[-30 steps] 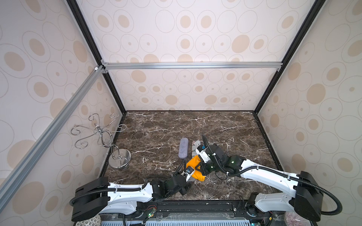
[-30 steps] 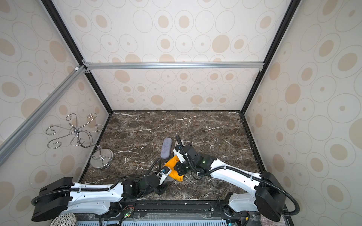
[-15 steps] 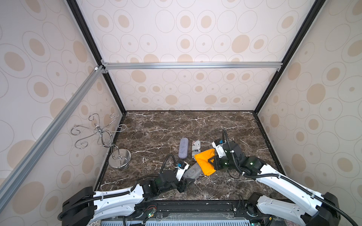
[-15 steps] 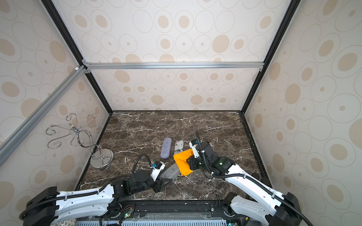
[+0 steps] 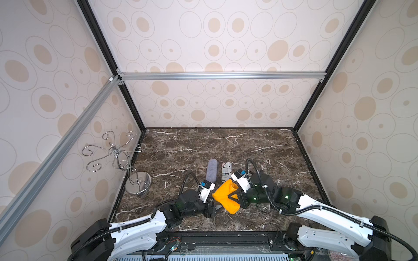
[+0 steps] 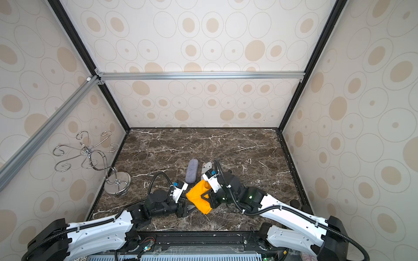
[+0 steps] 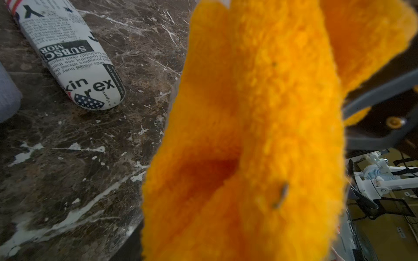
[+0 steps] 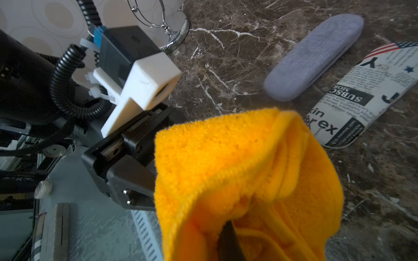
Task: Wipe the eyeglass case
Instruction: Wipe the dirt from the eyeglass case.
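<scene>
A grey eyeglass case point(image 5: 219, 206) point(image 6: 192, 207) pokes out from my left gripper point(image 5: 214, 208) point(image 6: 185, 209), which is shut on its end near the front edge. An orange cloth point(image 5: 226, 198) point(image 6: 199, 200) lies draped over the case and hides most of it. My right gripper point(image 5: 236, 200) point(image 6: 209, 198) is shut on that cloth from the right. In the left wrist view the cloth point(image 7: 260, 135) blocks the jaws. In the right wrist view the cloth point(image 8: 248, 176) wraps a dark finger point(image 8: 228, 241), and the left gripper point(image 8: 135, 162) reaches under it.
A grey fabric case point(image 5: 211, 170) point(image 8: 314, 56) and a newspaper-print case point(image 5: 226, 171) point(image 7: 72, 56) lie side by side just behind the grippers. A chrome hook stand point(image 5: 138, 183) is at the left wall. The marble floor point(image 5: 226, 144) stretches back to the rear wall.
Half a second ago the right gripper held the cloth off to the right of the case. It has swung back left and the cloth covers the case again.
</scene>
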Robot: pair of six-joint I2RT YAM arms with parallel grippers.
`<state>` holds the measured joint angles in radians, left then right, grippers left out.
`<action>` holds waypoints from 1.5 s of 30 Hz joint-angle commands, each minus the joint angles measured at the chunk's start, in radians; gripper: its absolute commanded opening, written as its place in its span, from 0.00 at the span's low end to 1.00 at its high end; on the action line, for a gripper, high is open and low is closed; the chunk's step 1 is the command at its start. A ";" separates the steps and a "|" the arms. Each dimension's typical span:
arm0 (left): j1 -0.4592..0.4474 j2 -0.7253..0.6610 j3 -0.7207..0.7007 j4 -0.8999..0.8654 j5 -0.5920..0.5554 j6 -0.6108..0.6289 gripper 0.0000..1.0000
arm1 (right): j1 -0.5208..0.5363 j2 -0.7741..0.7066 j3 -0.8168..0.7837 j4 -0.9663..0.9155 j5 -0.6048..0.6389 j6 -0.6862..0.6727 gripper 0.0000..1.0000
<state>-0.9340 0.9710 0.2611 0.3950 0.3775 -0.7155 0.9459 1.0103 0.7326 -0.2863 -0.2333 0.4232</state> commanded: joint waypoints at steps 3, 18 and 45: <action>0.036 -0.004 0.032 0.209 0.075 -0.048 0.44 | 0.005 -0.007 -0.038 -0.096 0.211 0.034 0.00; 0.063 0.039 0.059 0.203 0.110 -0.038 0.43 | -0.071 -0.050 -0.045 -0.076 0.088 -0.023 0.00; 0.221 0.149 0.204 0.116 0.252 -0.180 0.43 | -0.001 -0.054 0.032 -0.118 0.124 -0.120 0.00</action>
<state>-0.7216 1.1080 0.4168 0.4885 0.5758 -0.8799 0.9024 0.9455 0.7338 -0.4892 -0.0021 0.3565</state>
